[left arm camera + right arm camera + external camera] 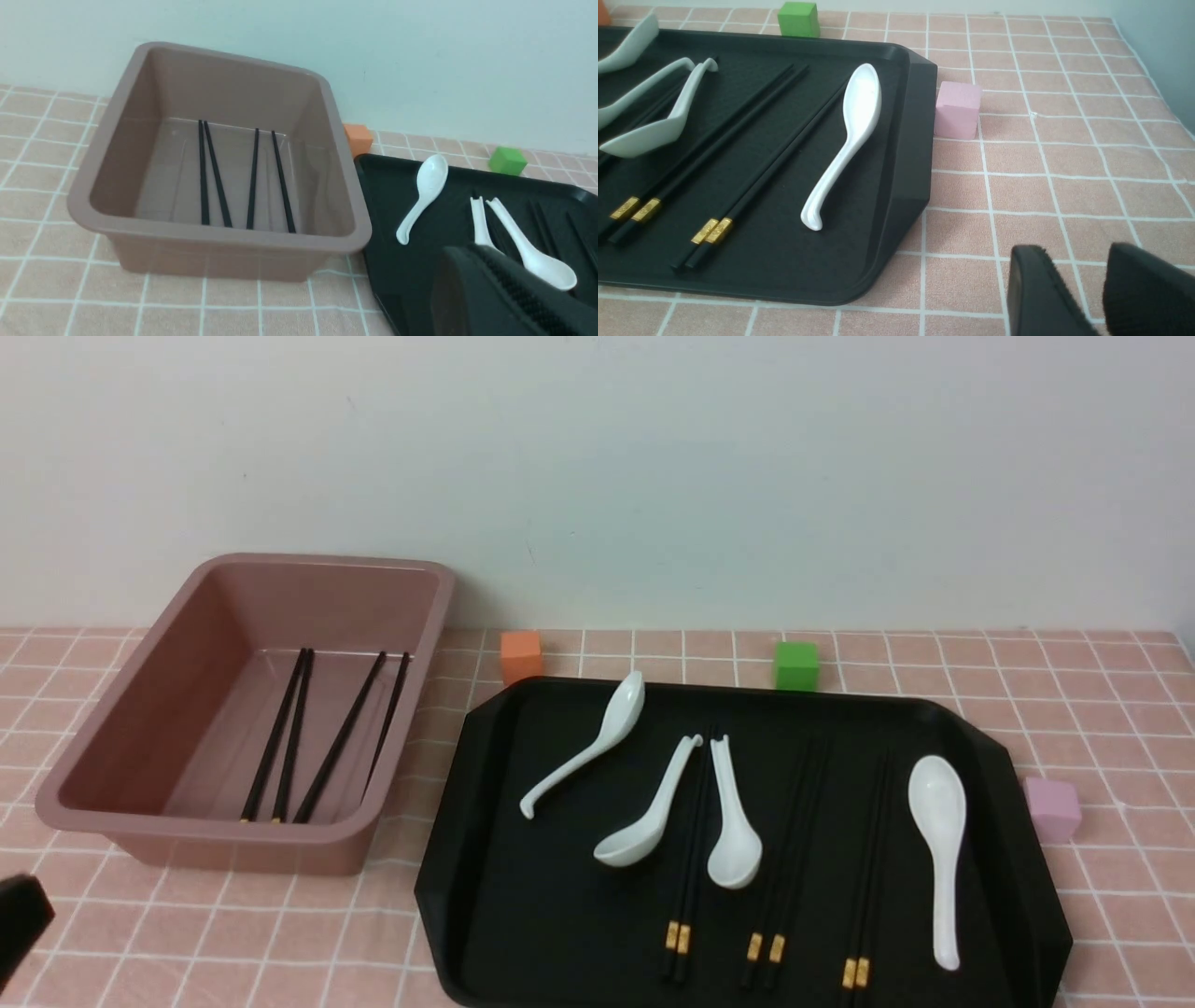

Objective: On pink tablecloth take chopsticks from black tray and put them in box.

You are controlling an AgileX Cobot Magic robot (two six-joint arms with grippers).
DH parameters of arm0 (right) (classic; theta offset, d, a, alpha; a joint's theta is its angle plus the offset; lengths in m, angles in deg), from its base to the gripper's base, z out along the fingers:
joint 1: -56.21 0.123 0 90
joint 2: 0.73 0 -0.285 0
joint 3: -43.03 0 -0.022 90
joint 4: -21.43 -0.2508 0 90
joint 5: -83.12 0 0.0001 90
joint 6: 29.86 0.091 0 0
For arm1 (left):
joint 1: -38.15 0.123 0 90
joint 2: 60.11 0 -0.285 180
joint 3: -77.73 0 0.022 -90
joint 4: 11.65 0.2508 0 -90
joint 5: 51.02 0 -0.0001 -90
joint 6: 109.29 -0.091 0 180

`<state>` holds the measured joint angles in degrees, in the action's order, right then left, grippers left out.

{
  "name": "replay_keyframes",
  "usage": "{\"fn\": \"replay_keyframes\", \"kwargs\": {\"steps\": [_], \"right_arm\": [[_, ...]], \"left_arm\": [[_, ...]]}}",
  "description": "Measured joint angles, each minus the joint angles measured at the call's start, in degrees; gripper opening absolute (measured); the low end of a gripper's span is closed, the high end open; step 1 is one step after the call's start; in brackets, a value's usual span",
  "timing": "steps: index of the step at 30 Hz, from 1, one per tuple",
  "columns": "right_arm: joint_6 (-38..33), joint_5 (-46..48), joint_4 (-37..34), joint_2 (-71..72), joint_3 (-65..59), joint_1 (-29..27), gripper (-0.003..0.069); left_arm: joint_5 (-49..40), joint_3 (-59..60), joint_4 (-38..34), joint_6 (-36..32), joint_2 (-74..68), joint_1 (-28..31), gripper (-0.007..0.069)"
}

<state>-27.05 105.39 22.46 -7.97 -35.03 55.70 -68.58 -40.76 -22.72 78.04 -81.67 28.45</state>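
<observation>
A plain pale wall (597, 448) stands behind a table covered by the pink tablecloth (1102, 691) with its white grid. On the robot's left sits the box (233, 845), and 4 black chopsticks (280, 737) lie on its floor as 2 loose pairs, their banded ends toward the robot. Just beside the box, toward the right, is the black tray (467, 859).

In the tray lie 3 more pairs of chopsticks, roughly parallel, gold bands at the near end: 1 pair (686, 877) runs between 2 white spoons, a second (784, 859) lies to its right and a third (868, 859) further right. There are 4 white spoons (597, 747) in the tray in all.

An orange cube (521, 656) and a green cube (795, 665) rest on the cloth behind the tray, and a pink cube (1053, 807) sits just beside its right edge.

The left gripper (495, 280) hangs in front of the box; only a dark ribbed mass shows, so I cannot tell how its fingers stand. The right gripper (1078, 261) hovers over bare cloth to the right of the tray, its fingers (1041, 289) slightly parted and holding nothing.
</observation>
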Motion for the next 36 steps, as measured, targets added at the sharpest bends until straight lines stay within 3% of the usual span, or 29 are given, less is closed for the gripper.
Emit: {"fn": "replay_keyframes", "kwargs": {"steps": [24, 32, 36], "right_arm": [[0.00, 0.00, 0.00, 0.00, 0.00, 0.00, 0.0240], [0.00, 0.00, 0.00, 0.00, 0.00, 0.04, 0.0240], [0.00, 0.00, 0.00, 0.00, 0.00, 0.04, 0.0240]], "left_arm": [[2.01, 6.61, 1.27, 0.05, 1.70, -1.43, -0.0013], [3.30, 14.68, 2.17, 0.05, 10.06, 5.44, -0.0013], [-0.48, 17.11, 1.03, 0.78, 13.93, 8.03, -0.0013]]}}
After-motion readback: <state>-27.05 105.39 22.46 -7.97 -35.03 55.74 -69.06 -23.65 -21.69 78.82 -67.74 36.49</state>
